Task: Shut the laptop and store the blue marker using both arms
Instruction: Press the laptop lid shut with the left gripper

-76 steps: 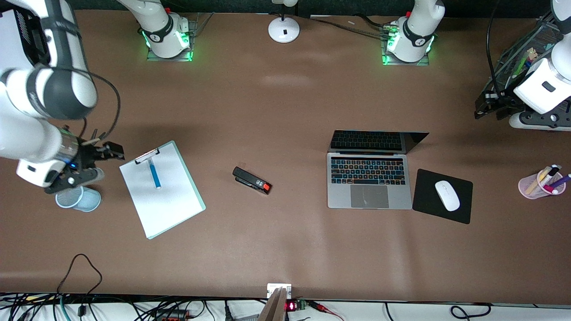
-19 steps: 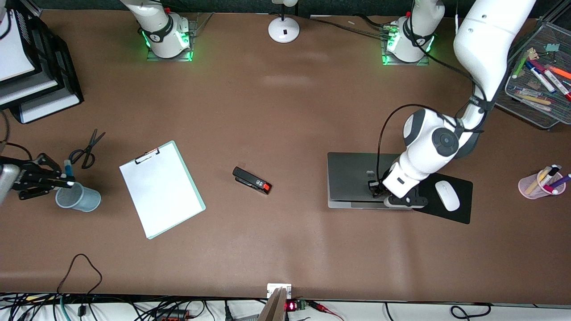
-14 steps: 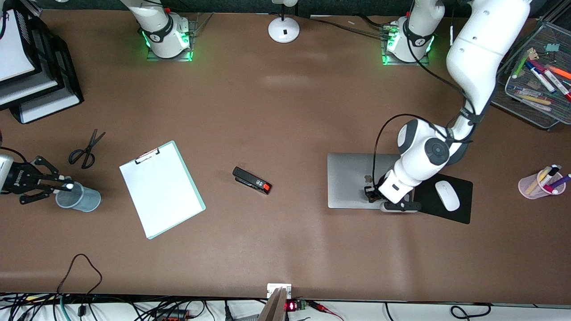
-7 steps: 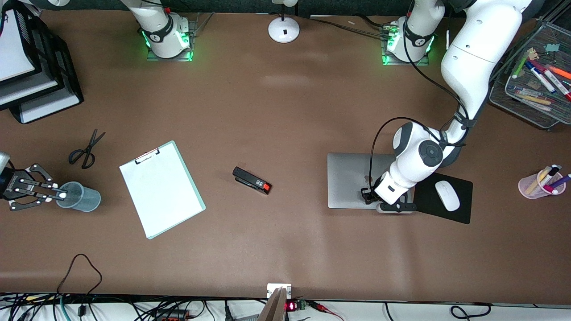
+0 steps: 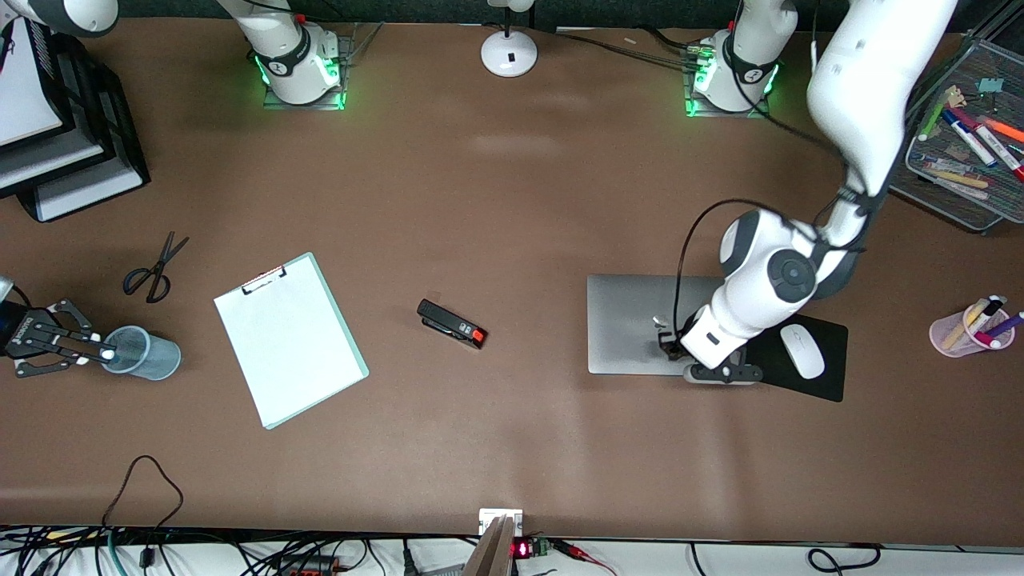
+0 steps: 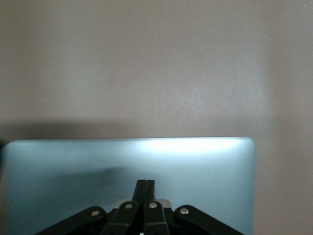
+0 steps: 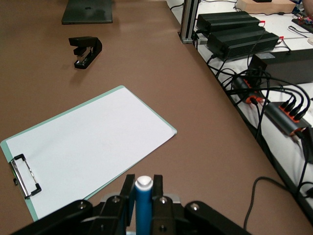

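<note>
The silver-grey laptop [image 5: 628, 324] lies closed on the table, beside the black mousepad [image 5: 800, 384]. My left gripper [image 5: 663, 340] is shut and empty, low over the lid near its edge nearest the front camera. The left wrist view shows the shut fingers [image 6: 145, 185] above the lid [image 6: 205, 176]. My right gripper [image 5: 98, 353] is shut on the blue marker [image 5: 106, 353], white end showing, over the rim of a blue-grey cup [image 5: 148, 356] at the right arm's end. The right wrist view shows the marker [image 7: 143, 205] between the fingers.
A white clipboard [image 5: 288, 340] and a black stapler [image 5: 452, 322] lie mid-table. Scissors [image 5: 152, 268] lie beside the cup. A white mouse [image 5: 802, 350] sits on the mousepad. A pink pen cup [image 5: 972, 328], a mesh pen tray [image 5: 960, 152] and stacked black trays [image 5: 56, 136] line the table's ends.
The laptop lid went down flat under the left gripper, which has now shifted slightly toward the left arm's end. The right gripper carried the marker from the clipboard to the cup.
</note>
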Robot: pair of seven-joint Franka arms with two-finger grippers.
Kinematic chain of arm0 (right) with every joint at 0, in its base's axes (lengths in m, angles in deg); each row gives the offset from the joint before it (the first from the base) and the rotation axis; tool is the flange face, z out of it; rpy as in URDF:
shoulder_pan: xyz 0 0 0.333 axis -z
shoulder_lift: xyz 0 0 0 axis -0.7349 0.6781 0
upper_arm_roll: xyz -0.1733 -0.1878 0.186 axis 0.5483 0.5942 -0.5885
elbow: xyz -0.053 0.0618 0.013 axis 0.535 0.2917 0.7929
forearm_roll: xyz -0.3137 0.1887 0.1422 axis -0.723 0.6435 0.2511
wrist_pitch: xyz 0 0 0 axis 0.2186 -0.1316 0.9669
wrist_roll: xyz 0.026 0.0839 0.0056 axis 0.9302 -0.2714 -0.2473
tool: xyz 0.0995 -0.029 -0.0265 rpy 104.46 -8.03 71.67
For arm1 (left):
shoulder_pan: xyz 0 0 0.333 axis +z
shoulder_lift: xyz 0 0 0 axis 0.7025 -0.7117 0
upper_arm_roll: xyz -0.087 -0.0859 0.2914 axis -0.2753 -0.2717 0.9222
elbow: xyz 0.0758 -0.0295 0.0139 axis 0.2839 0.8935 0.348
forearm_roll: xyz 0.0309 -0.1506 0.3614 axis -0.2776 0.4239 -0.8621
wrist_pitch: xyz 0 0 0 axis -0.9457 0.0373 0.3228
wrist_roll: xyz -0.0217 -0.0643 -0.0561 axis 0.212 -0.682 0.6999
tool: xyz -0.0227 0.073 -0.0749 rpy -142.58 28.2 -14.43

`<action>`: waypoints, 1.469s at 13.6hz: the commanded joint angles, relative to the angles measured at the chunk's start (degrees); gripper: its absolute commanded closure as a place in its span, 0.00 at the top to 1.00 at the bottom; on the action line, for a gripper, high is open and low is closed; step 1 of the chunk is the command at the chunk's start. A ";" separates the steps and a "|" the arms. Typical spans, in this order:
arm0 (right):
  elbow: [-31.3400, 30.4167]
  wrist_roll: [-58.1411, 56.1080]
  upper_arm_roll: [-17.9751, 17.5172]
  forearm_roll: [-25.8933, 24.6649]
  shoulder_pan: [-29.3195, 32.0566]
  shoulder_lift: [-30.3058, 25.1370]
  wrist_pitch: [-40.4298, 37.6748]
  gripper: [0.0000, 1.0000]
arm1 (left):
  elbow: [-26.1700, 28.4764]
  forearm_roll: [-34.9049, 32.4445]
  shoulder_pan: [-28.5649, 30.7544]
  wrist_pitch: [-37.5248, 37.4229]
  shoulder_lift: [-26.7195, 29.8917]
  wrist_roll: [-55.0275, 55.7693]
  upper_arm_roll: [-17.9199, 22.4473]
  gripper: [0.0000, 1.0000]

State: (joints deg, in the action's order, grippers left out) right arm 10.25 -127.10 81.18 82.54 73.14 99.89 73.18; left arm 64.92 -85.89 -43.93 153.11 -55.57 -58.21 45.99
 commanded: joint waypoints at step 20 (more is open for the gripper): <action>-0.84 76.87 -0.51 -26.75 -14.31 -16.66 -5.55 1.00 | 3.07 -0.31 2.38 -40.34 35.36 -18.64 9.05 1.00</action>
State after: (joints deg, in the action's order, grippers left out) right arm 11.45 -60.01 80.44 60.04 61.20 87.19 70.04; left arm 62.99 -86.00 -41.56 110.72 -24.86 -74.17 51.98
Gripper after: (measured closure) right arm 0.000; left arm 0.449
